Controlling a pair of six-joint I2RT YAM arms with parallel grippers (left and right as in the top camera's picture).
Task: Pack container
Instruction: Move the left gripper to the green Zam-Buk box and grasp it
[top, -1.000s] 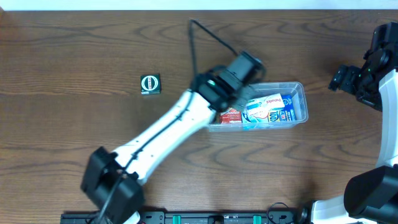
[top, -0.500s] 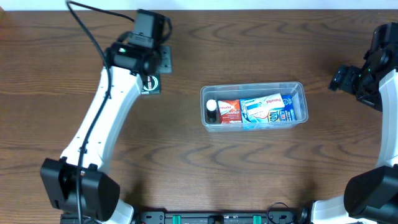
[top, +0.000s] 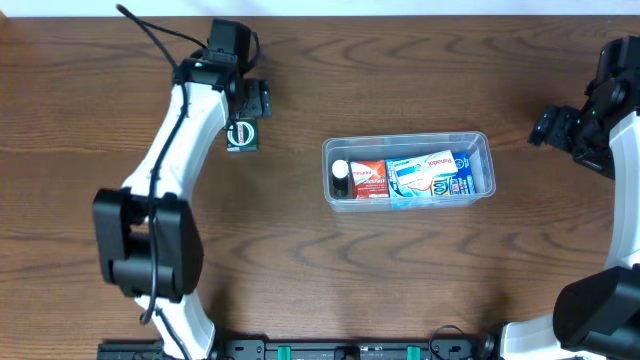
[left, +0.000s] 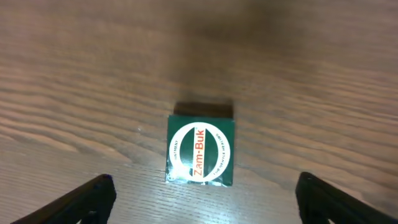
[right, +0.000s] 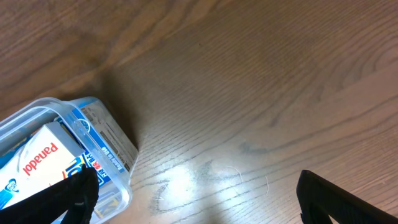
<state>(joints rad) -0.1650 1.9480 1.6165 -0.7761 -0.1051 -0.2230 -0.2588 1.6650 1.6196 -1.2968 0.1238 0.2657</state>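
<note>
left arm (top: 185, 125): smooth white shell link, black housings at both ends
left base joint (top: 148, 245): bulky black block, lower left of frame
cable (top: 160, 30): thin, black, upper left
left gripper fingers (left: 93, 198): matte black, tapered
right arm (top: 628, 200): white link along right edge
right wrist (top: 585, 115): black, angular, upper right
right gripper fingers (right: 68, 196): matte black

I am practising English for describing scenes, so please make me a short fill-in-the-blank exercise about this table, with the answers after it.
1. The small green box on the table is labelled Zam-____.
2. The left end effector hovers above it with its jaws ____.
3. Inside the clear container lies a white and blue box labelled ____.
Missing words: Buk; open; Panadol.
</note>
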